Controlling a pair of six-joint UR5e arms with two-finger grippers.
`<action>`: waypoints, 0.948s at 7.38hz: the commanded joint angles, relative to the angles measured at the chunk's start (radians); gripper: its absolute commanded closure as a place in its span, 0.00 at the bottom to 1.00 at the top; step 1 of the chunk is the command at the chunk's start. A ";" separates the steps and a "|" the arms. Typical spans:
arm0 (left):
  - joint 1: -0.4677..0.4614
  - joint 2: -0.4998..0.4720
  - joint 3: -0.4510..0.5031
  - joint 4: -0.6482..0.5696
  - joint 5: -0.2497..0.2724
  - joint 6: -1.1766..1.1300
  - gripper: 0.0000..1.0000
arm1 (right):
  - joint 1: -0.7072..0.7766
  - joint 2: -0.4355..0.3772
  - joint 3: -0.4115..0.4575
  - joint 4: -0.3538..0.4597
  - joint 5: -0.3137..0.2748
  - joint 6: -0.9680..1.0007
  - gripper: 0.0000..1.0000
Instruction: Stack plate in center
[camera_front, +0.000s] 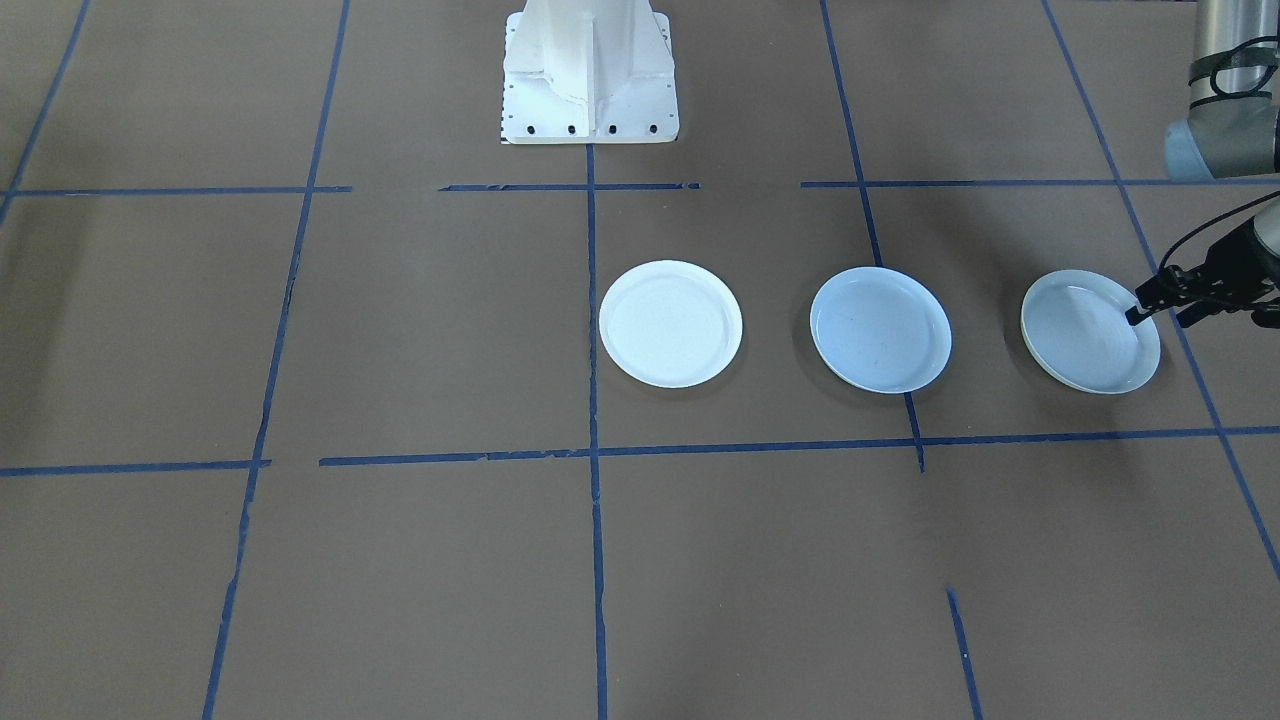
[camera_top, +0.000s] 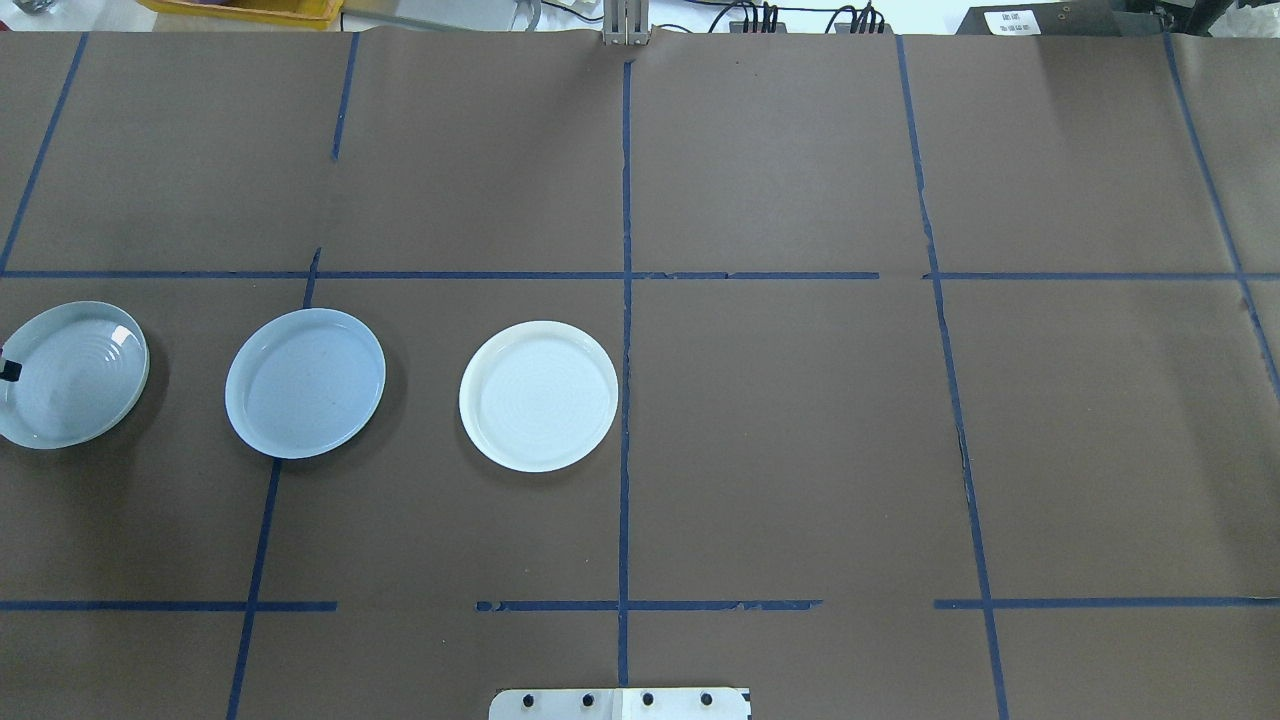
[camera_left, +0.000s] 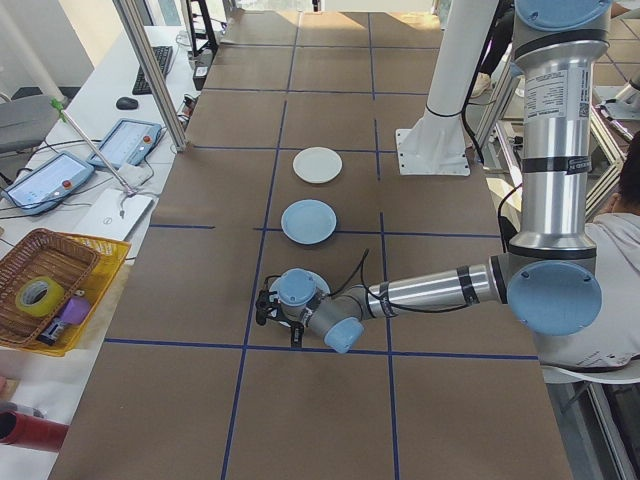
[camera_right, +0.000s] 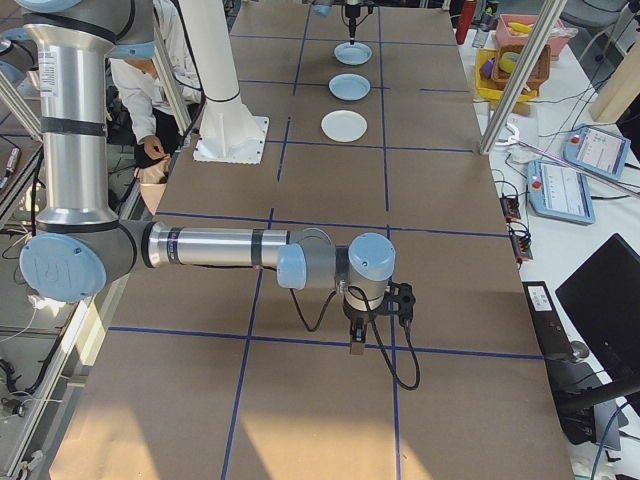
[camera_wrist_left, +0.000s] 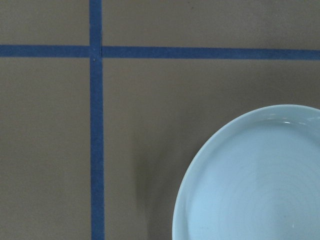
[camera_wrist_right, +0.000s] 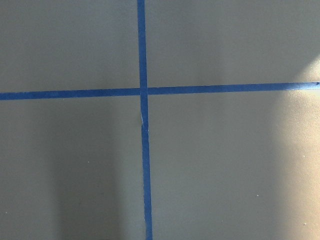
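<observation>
Overhead exterior, from the left on the brown desk (camera_top: 800, 400): left tool (camera_top: 10, 371) at the rim of the ridged plate (camera_top: 70, 375), gripping or merely touching, cannot tell. Next, well apart, center plate (camera_top: 305, 383), pale blue-grey and smooth inside, flat over a blue tape line. Then the white plate (camera_top: 538, 395), just left of the middle tape line. Far off, seen only from the right-end camera, right tool (camera_right: 355, 345) pointing down above a tape crossing; open or closed, cannot tell.
</observation>
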 joint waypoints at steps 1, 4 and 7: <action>0.003 -0.003 0.004 0.003 0.001 -0.004 0.45 | 0.000 0.000 0.000 0.000 0.000 -0.001 0.00; 0.003 -0.006 0.020 0.003 0.000 -0.004 0.48 | 0.000 0.000 0.000 0.000 0.000 -0.001 0.00; 0.003 -0.007 0.018 0.003 -0.008 -0.006 1.00 | 0.000 0.000 0.000 0.000 -0.001 0.000 0.00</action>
